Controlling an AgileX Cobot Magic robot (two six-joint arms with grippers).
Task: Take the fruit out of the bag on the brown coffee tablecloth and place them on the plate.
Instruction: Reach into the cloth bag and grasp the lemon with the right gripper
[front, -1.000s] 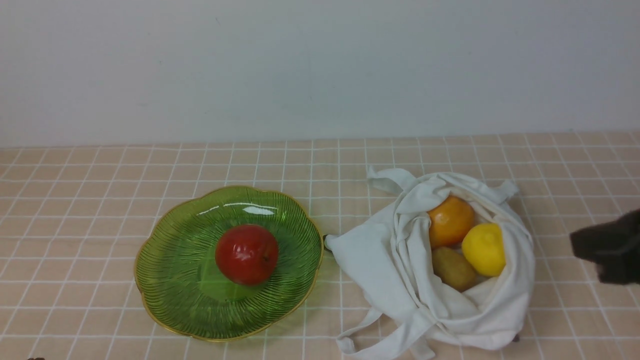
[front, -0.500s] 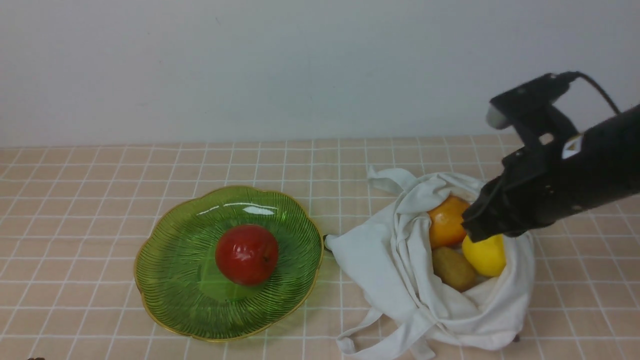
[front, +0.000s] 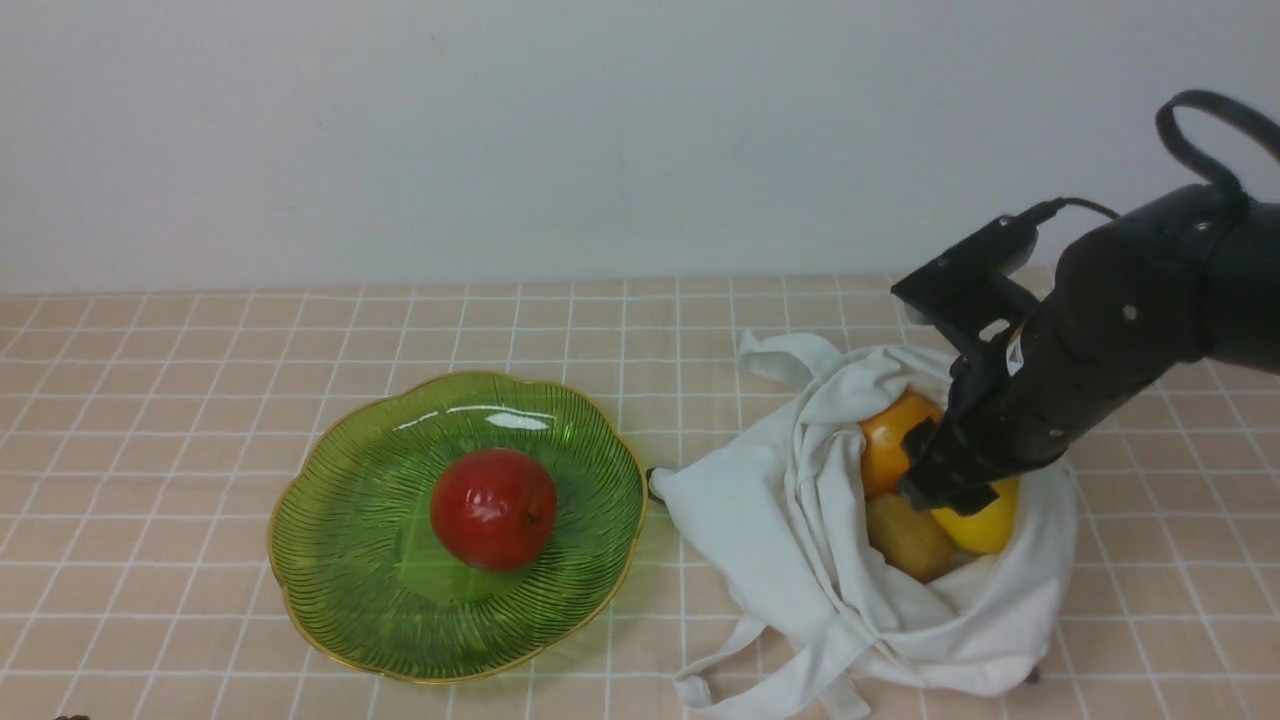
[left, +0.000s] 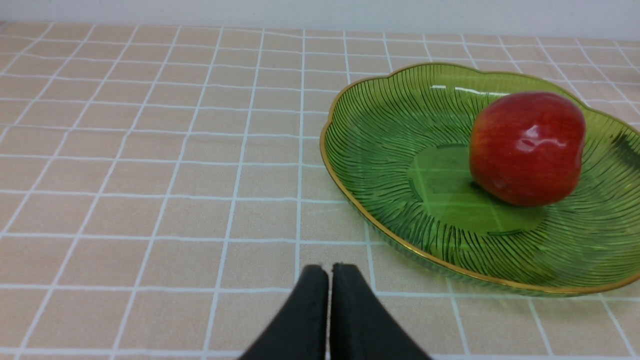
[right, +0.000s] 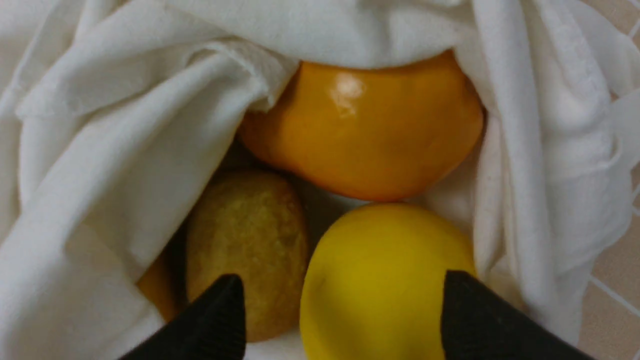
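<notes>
The white bag (front: 760, 520) lies open on the peach grid tablecloth (front: 150, 400). Inside it are an orange (front: 885, 440), a yellow lemon (front: 985, 525) and a brown kiwi (front: 905, 540). My right gripper (front: 945, 485) is down in the bag's mouth, open. In the right wrist view the gripper (right: 342, 282) straddles the lemon (right: 385, 280), one finger over the far side of the kiwi (right: 247, 240), the orange (right: 365, 130) beyond. The green plate (front: 340, 500) sits left of the bag. My left gripper (left: 329, 272) is shut and empty, low over the cloth near the plate (left: 380, 150).
A red apple (front: 493, 508) rests in the middle of the plate and also shows in the left wrist view (left: 527, 147). The bag's strap handles (front: 720, 680) trail toward the table's front edge. A pale wall (front: 600, 130) stands behind the table.
My right arm came in from the right edge, swung over the bag and dropped its open gripper around the lemon. The fruit, bag and plate have not moved.
</notes>
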